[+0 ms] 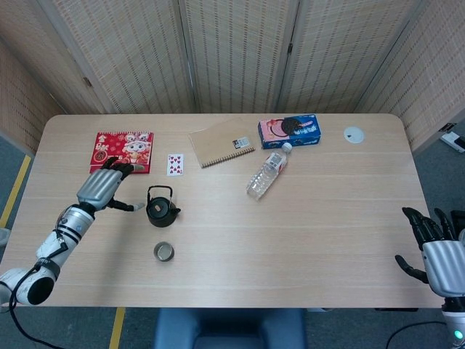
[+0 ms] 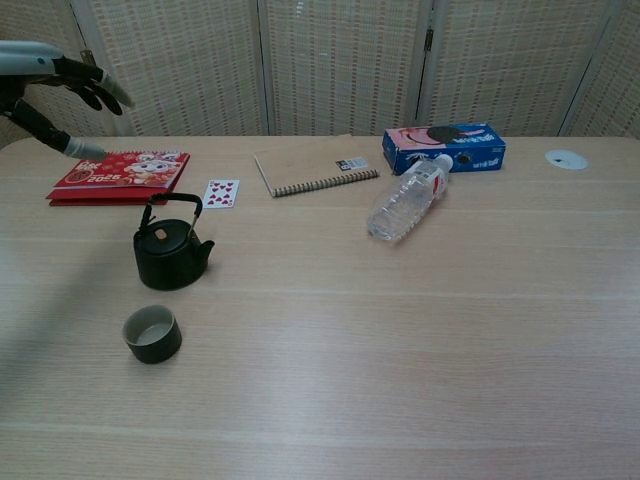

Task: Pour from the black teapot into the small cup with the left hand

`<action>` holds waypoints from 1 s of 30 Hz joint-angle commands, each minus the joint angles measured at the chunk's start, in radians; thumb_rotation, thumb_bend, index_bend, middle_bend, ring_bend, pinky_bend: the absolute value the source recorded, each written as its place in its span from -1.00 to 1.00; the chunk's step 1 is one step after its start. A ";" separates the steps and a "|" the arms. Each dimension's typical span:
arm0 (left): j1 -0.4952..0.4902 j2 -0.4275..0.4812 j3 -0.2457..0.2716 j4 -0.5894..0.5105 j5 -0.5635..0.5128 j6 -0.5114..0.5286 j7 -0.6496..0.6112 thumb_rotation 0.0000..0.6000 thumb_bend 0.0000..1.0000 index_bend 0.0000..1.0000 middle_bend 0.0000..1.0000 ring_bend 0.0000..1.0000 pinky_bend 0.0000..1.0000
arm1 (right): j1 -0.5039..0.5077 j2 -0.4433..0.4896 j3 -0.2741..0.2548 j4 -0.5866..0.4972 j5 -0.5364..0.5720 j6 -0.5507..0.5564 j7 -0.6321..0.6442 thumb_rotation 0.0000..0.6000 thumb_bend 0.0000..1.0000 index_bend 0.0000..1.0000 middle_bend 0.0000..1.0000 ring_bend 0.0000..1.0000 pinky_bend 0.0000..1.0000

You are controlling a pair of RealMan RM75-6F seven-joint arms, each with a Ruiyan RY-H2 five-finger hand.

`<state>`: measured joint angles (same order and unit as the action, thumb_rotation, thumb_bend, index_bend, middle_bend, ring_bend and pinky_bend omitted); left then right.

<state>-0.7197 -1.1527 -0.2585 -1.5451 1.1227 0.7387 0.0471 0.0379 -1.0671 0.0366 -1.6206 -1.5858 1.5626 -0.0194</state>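
Right now we see the table (image 1: 290,233) with our left hand (image 1: 105,187) hovering just left of the teapot (image 1: 160,207), fingers spread and holding nothing, not touching it. Our right hand (image 1: 436,247) hangs off the table's far right edge, fingers apart, also empty. We spot the teapot upright near the left side, handle raised, and the small cup (image 1: 163,251) standing just in front of it, apart.

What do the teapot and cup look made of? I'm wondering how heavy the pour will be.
The teapot looks like cast iron or dark glazed ceramic: matte black body, thin arched handle that reads as metal. The cup looks like glazed ceramic: dark outside, pale inside, thick rim. Neither can be confirmed from these views.
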 commanded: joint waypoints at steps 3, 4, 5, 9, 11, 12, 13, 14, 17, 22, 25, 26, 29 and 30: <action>-0.091 -0.069 0.011 0.074 -0.135 -0.072 0.100 0.40 -0.58 -0.52 -0.48 -0.57 -0.98 | -0.003 -0.005 0.000 0.011 0.005 0.000 0.016 1.00 -0.52 -0.92 -0.66 -0.59 -0.93; -0.107 -0.080 0.017 0.088 -0.166 -0.082 0.121 0.37 -0.58 -0.53 -0.48 -0.57 -0.98 | -0.004 -0.007 -0.001 0.015 0.006 -0.002 0.020 1.00 -0.52 -0.92 -0.66 -0.59 -0.93; -0.119 -0.088 0.022 0.099 -0.189 -0.088 0.136 0.33 -0.59 -0.53 -0.48 -0.57 -0.98 | -0.004 -0.008 -0.002 0.018 0.007 -0.003 0.021 1.00 -0.52 -0.92 -0.66 -0.59 -0.93; -0.169 -0.122 0.042 0.145 -0.293 -0.113 0.190 0.20 -0.60 -0.53 -0.48 -0.57 -1.00 | -0.004 -0.011 -0.001 0.026 0.011 -0.007 0.029 1.00 -0.52 -0.92 -0.66 -0.59 -0.93; -0.190 -0.137 0.053 0.170 -0.327 -0.129 0.203 0.18 -0.61 -0.52 -0.48 -0.57 -1.00 | -0.005 -0.012 0.000 0.029 0.012 -0.006 0.032 1.00 -0.52 -0.91 -0.66 -0.59 -0.93; -0.198 -0.145 0.058 0.181 -0.341 -0.135 0.207 0.18 -0.62 -0.52 -0.48 -0.57 -1.00 | -0.006 -0.012 0.000 0.030 0.013 -0.005 0.033 1.00 -0.52 -0.91 -0.65 -0.59 -0.93; -0.209 -0.156 0.066 0.196 -0.359 -0.144 0.214 0.18 -0.62 -0.52 -0.48 -0.57 -1.00 | -0.008 -0.011 0.000 0.030 0.015 -0.004 0.033 1.00 -0.52 -0.91 -0.65 -0.58 -0.93; -0.217 -0.163 0.073 0.207 -0.373 -0.152 0.220 0.17 -0.62 -0.52 -0.48 -0.57 -1.00 | -0.008 -0.011 0.001 0.031 0.017 -0.004 0.034 1.00 -0.52 -0.91 -0.65 -0.59 -0.93; -0.244 -0.188 0.098 0.241 -0.417 -0.176 0.238 0.12 -0.62 -0.50 -0.48 -0.57 -1.00 | -0.010 -0.012 0.003 0.031 0.020 -0.002 0.035 1.00 -0.52 -0.91 -0.65 -0.58 -0.93; -0.279 -0.222 0.139 0.282 -0.483 -0.218 0.250 -0.16 -0.66 -0.47 -0.47 -0.57 -1.00 | -0.008 -0.015 0.006 0.026 0.017 0.000 0.028 1.00 -0.52 -0.90 -0.63 -0.57 -0.93; -0.294 -0.235 0.156 0.296 -0.501 -0.238 0.245 -0.25 -0.69 -0.47 -0.47 -0.59 -1.00 | -0.007 -0.015 0.009 0.023 0.021 -0.004 0.025 1.00 -0.52 -0.89 -0.62 -0.56 -0.93; -0.296 -0.240 0.158 0.301 -0.505 -0.241 0.241 -0.27 -0.69 -0.47 -0.47 -0.60 -1.00 | -0.006 -0.014 0.009 0.023 0.024 -0.006 0.025 1.00 -0.52 -0.89 -0.62 -0.56 -0.93; -0.306 -0.256 0.163 0.320 -0.516 -0.260 0.222 -0.34 -0.70 -0.47 -0.47 -0.60 -1.00 | -0.004 -0.013 0.012 0.022 0.027 -0.010 0.023 1.00 -0.52 -0.89 -0.62 -0.56 -0.93; -0.309 -0.262 0.164 0.327 -0.515 -0.262 0.218 -0.35 -0.70 -0.47 -0.47 -0.61 -1.00 | -0.003 -0.013 0.012 0.022 0.027 -0.011 0.023 1.00 -0.52 -0.89 -0.62 -0.56 -0.93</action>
<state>-1.0245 -1.4085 -0.0968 -1.2242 0.6101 0.4817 0.2707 0.0345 -1.0800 0.0486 -1.5989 -1.5591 1.5521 0.0037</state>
